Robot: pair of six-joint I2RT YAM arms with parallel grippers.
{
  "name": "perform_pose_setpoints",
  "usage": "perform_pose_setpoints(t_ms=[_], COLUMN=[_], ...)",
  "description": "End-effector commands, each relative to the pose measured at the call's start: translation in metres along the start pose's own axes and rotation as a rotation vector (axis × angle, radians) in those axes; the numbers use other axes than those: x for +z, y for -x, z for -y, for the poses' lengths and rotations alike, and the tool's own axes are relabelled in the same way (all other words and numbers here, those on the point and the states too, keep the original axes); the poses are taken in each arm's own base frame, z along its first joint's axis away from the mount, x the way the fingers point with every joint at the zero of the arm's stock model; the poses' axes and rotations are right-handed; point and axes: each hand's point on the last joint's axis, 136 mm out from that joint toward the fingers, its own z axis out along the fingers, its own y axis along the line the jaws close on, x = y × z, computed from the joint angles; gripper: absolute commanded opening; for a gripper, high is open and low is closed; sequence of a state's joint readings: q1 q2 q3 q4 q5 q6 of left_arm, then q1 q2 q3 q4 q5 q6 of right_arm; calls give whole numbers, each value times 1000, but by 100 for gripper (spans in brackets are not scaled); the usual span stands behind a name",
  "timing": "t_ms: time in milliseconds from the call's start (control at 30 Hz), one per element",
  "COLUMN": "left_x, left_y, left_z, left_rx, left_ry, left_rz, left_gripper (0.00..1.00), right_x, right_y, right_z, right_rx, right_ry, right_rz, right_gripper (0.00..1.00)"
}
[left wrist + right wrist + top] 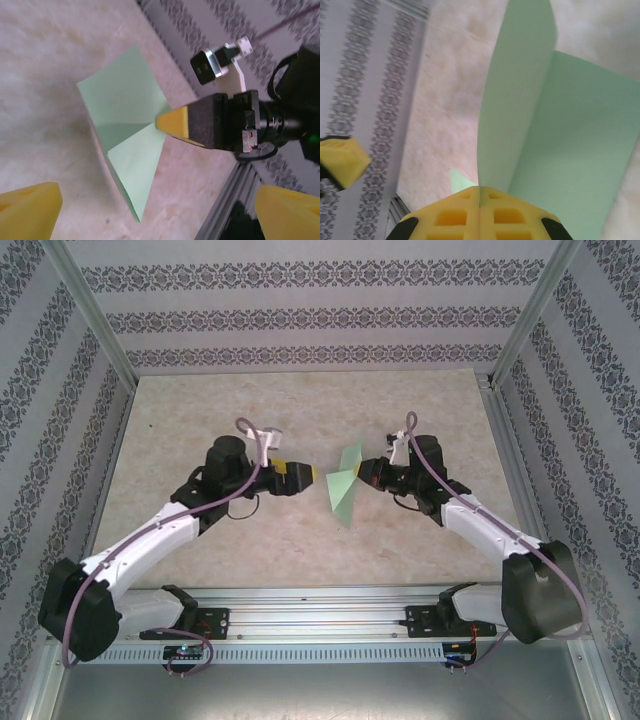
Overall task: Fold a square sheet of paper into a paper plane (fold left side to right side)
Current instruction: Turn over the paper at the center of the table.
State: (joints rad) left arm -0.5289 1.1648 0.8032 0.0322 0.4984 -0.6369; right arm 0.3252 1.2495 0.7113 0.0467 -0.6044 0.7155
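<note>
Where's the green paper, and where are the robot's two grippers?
green paper (343,496): top view, on its lower flap.
left gripper (300,476): top view, between its open yellow fingertips.
right gripper (480,200): right wrist view, where its shut yellow tips pinch the paper.

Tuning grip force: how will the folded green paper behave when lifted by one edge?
Probably floppy: the green paper curves beyond the right gripper pinching it. Likely very light, being so thin. Its flaps stand apart, so creases may spring open.
</note>
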Motion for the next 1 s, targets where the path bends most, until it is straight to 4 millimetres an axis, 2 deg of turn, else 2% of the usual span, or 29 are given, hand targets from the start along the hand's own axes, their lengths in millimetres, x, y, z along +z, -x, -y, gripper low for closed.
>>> perform_pose_setpoints(t_ms=[0,100,200,433,567,667,833,967], left_x=[-15,-18,-17,-19,-20,-23,-25,-24], left_y=[27,38,42,40,41,43,41,36], left_z=[16,39,56,82,91,98,98,93], left_rx=[-129,-157,-186,-149,-138,-128,-123,-130], left_ry=[-126,-243,-348,-466,-505,-530,-520,-498], left_rz=[112,121,104,69,73,79,69,61], left_gripper=[100,100,100,100,95,84,51,31], right_x=[-27,-43,-52,-55,-54,-51,-49,-47], right_y=[45,64,74,69,66,63,65,65], right_z=[-70,-111,-145,-189,-200,-204,-197,-189], right_rx=[-189,-245,-269,-286,-267,-253,-235,-219], right_ry=[181,286,388,514,564,589,576,561], right_rz=[138,182,195,164,147,129,138,139], right_gripper=[0,0,0,0,0,0,0,0])
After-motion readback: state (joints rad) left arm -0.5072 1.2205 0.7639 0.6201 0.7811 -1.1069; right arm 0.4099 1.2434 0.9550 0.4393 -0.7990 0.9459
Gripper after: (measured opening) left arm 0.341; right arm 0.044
